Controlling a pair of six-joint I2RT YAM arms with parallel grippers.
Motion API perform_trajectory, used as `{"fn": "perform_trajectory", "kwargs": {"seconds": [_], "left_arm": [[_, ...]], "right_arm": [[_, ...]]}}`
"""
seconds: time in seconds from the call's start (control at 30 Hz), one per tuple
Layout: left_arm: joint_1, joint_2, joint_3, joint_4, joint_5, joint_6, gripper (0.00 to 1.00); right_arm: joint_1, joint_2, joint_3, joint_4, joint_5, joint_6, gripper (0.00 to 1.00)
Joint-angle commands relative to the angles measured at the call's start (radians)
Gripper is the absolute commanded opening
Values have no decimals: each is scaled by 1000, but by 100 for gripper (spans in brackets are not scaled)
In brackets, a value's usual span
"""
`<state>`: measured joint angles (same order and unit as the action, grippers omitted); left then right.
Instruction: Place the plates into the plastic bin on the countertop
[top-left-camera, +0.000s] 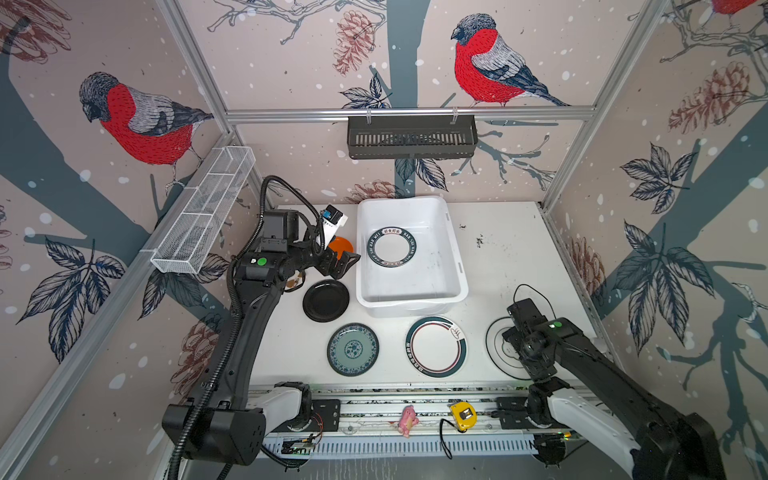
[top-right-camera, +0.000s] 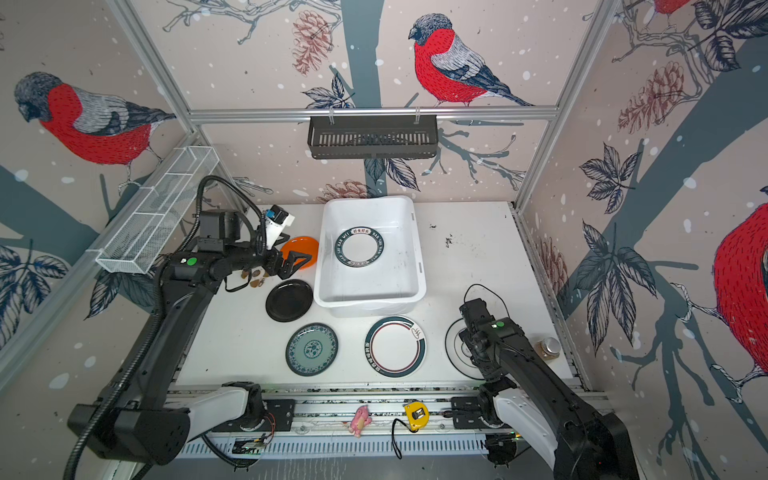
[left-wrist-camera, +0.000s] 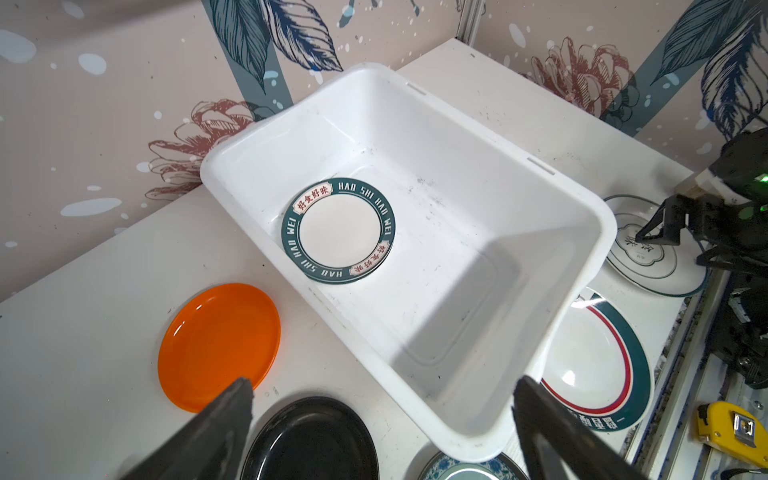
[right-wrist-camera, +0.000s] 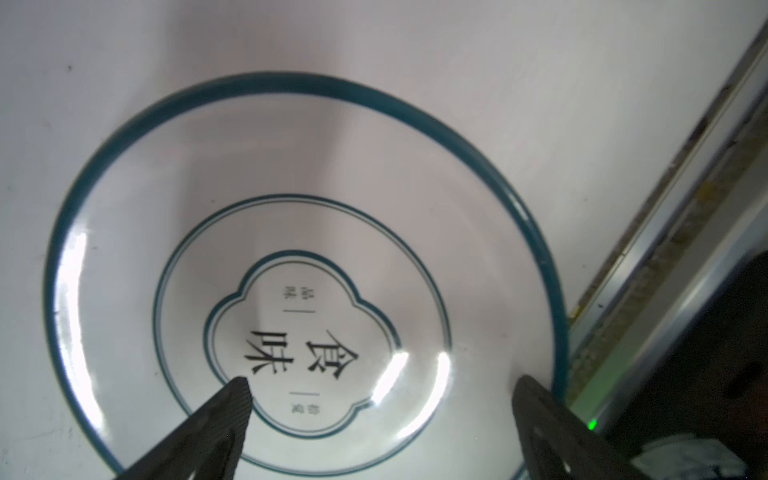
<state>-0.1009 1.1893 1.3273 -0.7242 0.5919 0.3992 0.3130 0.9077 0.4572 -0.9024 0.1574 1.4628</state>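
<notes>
Left wrist view, bin (left-wrist-camera: 478, 187) holds banded plate (left-wrist-camera: 338, 232), left hand (left-wrist-camera: 382, 386) wide, right hand (right-wrist-camera: 382, 383) wide

white bin (top-left-camera: 411, 305) | orange plate (top-right-camera: 301, 245) | black plate (top-left-camera: 326, 300) | teal floral plate (top-left-camera: 353, 349) | white countertop (top-left-camera: 511, 257)

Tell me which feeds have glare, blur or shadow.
Right wrist view: soft focus, bright glare streaks on the white ringed plate. Left wrist view: sharp, a grey shadow inside the plastic bin. Both top views: sharp, even light, edges bowed by the wide lens.
</notes>
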Motion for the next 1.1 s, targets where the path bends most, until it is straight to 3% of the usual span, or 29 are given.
{"fn": "perform_trajectory", "kwargs": {"seconds": [0.0, 1.07], "left_arm": [[0, -7, 15, -13, 28, 18, 97], [0, -41, -18, 24, 27, -3, 97]], "right_arm": [[-3, -6, -9, 30, -23, 3, 99], [-5, 122, 46, 320, -105, -159, 99]]}}
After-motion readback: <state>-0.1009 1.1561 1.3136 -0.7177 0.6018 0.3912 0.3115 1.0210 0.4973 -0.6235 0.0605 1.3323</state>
